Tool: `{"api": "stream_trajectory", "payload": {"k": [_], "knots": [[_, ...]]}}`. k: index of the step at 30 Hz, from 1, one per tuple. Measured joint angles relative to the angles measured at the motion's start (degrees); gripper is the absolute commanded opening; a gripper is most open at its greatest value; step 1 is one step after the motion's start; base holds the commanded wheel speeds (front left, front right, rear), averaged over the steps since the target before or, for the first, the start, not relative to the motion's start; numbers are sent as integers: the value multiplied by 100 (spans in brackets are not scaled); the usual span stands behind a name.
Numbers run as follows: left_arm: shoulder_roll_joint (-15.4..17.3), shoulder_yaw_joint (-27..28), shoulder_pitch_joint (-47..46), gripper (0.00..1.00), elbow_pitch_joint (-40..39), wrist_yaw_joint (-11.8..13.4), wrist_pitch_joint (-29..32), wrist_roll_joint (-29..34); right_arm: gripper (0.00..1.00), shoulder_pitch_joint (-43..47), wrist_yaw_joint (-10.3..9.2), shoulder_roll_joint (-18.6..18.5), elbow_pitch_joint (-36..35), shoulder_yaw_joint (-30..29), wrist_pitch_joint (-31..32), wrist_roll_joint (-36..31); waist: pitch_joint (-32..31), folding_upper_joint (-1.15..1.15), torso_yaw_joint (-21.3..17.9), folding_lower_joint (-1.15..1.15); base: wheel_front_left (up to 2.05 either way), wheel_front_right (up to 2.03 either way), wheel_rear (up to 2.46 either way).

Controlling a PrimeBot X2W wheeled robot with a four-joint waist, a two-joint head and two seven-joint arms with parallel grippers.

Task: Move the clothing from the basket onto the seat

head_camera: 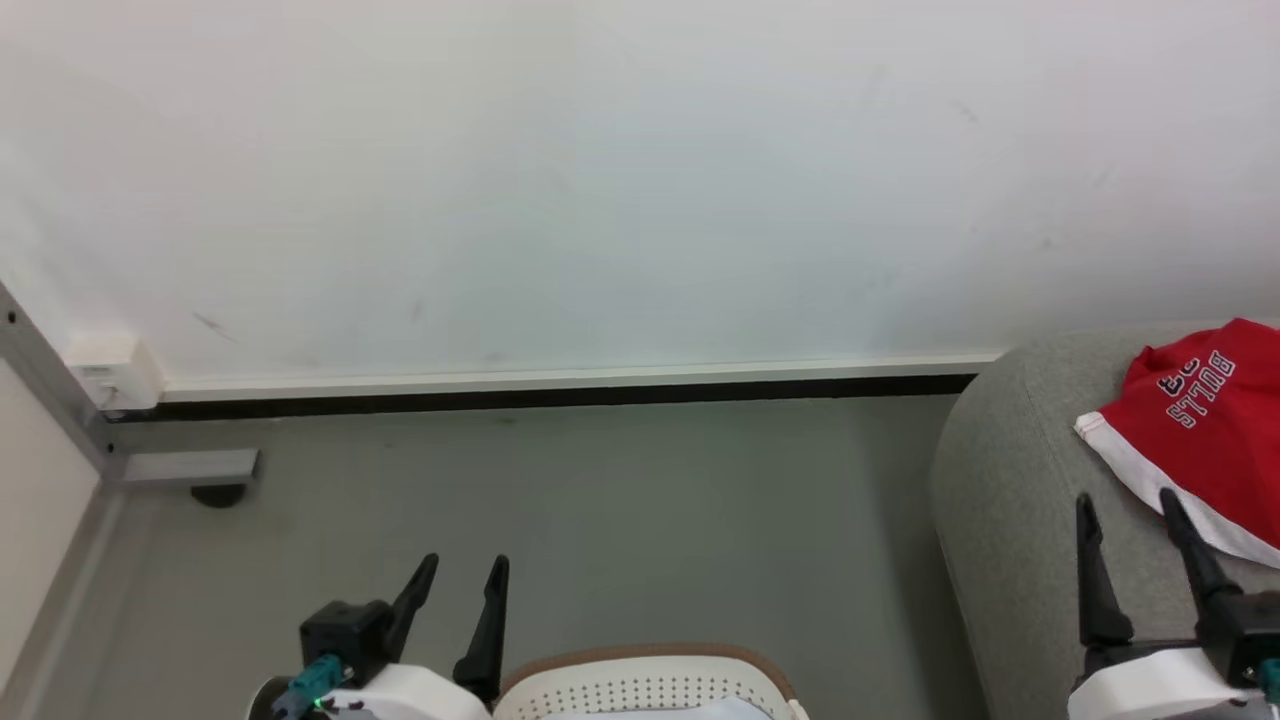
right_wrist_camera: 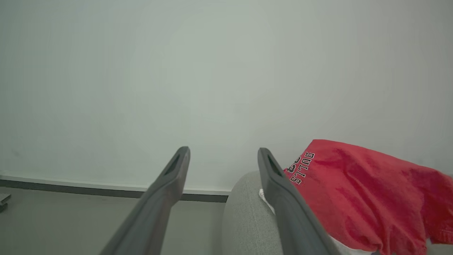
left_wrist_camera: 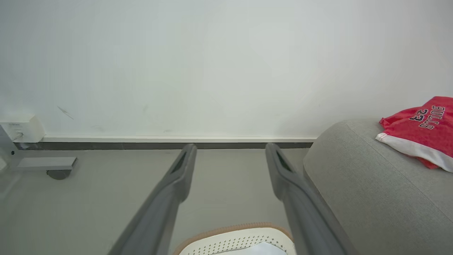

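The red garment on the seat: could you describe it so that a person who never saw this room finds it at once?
Find the big grey seat at the right of the head view. On it lies a crumpled red garment. Its white hem band and the word BULLS set it apart from the plain white cloth in the basket.

Bright, even, diffuse light; wall [head_camera: 600, 180] washed pale. Shadows soft, faint. No glare. Head view sharp; wrist views hazy, slight edge bowing.
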Motion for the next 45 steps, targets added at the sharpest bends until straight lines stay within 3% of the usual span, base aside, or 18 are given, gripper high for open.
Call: {"api": "stream_trajectory", "payload": {"k": [8,17,34,35,40,45], "knots": [[-220,650,457,100,-111,-130,-27,390,100,527,1,4,88,513,-1,234,-233,0,248,1,0,0,0],[-620,1462,970,100,-160,-368,-32,962,100,879,0,2,120,730,0,444,-364,0,160,1,0,0,0],[-1077,2140,1124,100,-71,-1034,-32,1650,100,871,1,1,203,779,0,436,-357,0,129,2,0,0,0],[-1100,2140,1126,0,-51,-1042,-32,1664,0,875,1,5,222,782,0,446,-358,0,126,2,0,0,0],[-1156,2135,1249,0,160,-1044,42,1590,0,981,1,69,427,754,103,583,-350,0,126,2,0,0,0],[-1158,2274,1233,0,156,-1084,219,1045,0,961,1,66,419,683,275,1157,-330,0,126,2,0,0,0]]}}
